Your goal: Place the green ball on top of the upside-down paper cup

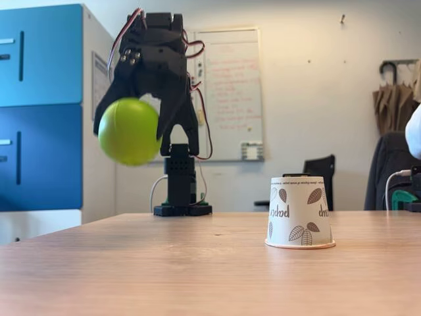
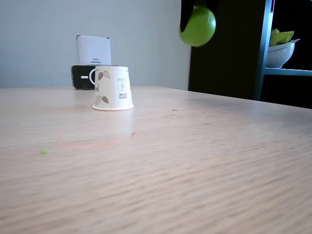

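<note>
One black gripper (image 1: 129,128), seen in a fixed view, hangs in the air above the wooden table (image 1: 197,276), its two fingers clamped on either side of one green ball (image 1: 129,131). The ball is clear of the tabletop, held high above it toward the left of that view and slightly blurred. In another fixed view the same ball (image 2: 197,26) appears near the top edge, a dark part of the gripper (image 2: 188,14) just showing against its upper left.

One paper cup (image 1: 300,212) stands upside down on the table, rolled rim flat on the wood, base upward and bare. It sits toward the table's right part in a fixed view and, in another fixed view (image 2: 113,87), near the far edge, left of the ball. Cup and ball are well apart.

One small green speck (image 2: 44,151) lies on the table near its left edge. One white box (image 2: 93,49) stands behind the cup.
</note>
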`<state>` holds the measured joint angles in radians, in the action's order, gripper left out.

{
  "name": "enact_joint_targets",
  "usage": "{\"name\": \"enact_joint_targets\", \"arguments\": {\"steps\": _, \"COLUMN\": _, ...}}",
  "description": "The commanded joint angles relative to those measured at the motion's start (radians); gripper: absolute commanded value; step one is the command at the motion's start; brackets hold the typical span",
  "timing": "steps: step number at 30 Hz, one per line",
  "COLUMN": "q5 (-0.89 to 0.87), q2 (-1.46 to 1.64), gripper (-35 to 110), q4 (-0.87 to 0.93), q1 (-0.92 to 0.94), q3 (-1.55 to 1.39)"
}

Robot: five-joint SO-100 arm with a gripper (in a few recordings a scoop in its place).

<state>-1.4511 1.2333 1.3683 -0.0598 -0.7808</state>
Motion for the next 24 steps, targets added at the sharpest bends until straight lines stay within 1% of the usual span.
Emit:
{"name": "enact_joint_targets", "arguments": {"steps": 1, "q5": 0.005, "q2": 0.124, "gripper": 21, "q4": -0.034, "q1": -0.034, "q3": 0.003}}
{"name": "enact_joint_targets", "arguments": {"steps": 11, "q5": -0.008, "q2": 0.201, "gripper": 21, "q4": -0.167, "q1": -0.227, "q3": 0.003}}
{"name": "enact_joint_targets", "arguments": {"steps": 17, "q5": -0.015, "q2": 0.155, "gripper": 21, "q4": -0.225, "q1": -0.341, "q3": 0.003}}
{"name": "enact_joint_targets", "arguments": {"steps": 24, "q5": -0.032, "q2": 0.055, "gripper": 21, "q4": -0.284, "q1": -0.417, "q3": 0.003}}
